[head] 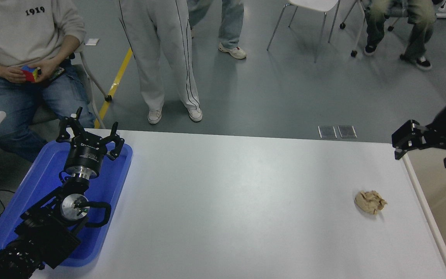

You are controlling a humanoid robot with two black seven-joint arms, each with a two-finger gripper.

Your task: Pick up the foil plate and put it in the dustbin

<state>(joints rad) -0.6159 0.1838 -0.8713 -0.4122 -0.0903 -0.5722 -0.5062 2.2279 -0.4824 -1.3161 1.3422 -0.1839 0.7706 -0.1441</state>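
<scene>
Right gripper [426, 150] hangs spread wide and empty above the dustbin's [420, 193] far left corner; no foil plate shows.

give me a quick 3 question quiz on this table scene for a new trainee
1. True or false: the foil plate lies on the white table.
2. Which thing sits nearest the dustbin? A) blue tray B) crumpled paper ball C) coloured cube
3. Fill in: the left gripper hangs over the ____ tray.

Key
1. False. No foil plate shows anywhere in the head view.
2. B. The ball lies on the table just left of the bin's rim.
3. Blue. The right gripper is open and empty at the bin's far corner.
</scene>
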